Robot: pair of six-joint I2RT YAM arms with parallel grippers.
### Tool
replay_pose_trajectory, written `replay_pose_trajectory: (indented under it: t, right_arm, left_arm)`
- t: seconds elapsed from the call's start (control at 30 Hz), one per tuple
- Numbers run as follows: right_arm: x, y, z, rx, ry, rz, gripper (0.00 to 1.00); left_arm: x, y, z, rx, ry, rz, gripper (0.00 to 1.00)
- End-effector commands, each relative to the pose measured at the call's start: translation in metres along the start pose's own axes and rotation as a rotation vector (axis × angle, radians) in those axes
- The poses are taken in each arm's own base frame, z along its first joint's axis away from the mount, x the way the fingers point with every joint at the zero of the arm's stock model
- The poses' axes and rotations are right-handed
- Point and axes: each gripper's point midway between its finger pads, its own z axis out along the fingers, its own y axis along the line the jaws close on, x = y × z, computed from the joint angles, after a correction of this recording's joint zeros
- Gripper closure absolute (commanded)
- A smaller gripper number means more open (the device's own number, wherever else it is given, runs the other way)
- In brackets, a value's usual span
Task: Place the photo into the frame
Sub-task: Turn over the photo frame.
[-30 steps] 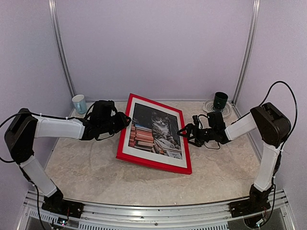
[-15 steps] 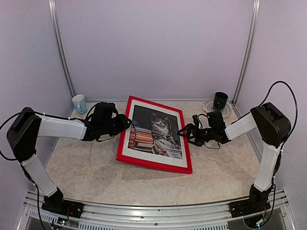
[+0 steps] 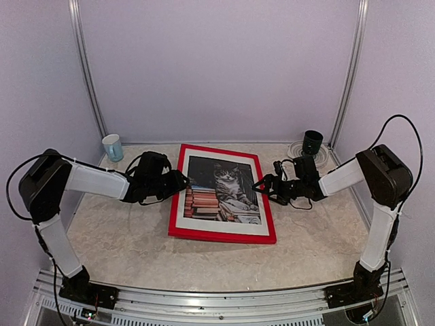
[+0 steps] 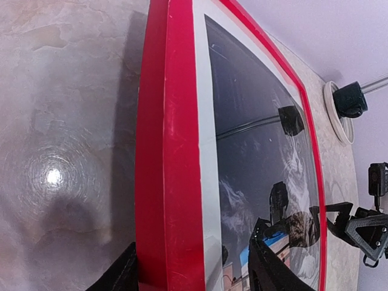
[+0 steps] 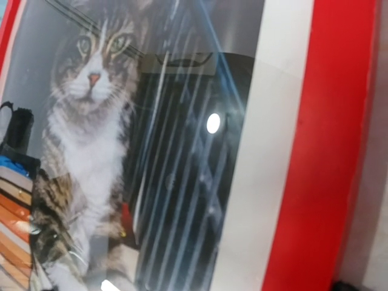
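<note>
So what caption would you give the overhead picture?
Cat photo sits in the red frame on the table, between left arm and right arm.

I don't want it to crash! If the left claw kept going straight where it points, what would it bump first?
The red frame: its left rail sits right between the left claw's open fingers. Past it lies the cat photo, though depth is unclear.
</note>
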Motion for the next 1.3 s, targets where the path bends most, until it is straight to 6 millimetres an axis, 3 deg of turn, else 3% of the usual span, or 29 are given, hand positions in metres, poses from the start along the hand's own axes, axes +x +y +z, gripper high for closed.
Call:
replay_pose_trajectory:
  t: [0.0, 0.57, 1.27]
  right_arm:
    - [0.024, -0.023, 0.000, 0.091, 0.074, 0.060, 0.01]
    - [0.035, -0.040, -0.006, 0.153, 0.069, 0.076, 0.01]
    - [0.039, -0.042, -0.008, 0.152, 0.054, 0.083, 0.01]
  left_arm:
    - [0.005, -0.044, 0.002, 0.179, 0.028, 0.031, 0.44]
    - [0.027, -0.020, 0.030, 0.109, 0.067, 0.036, 0.38]
    - [-0.006, 0.005, 0.023, -0.080, -0.027, 0.101, 0.25]
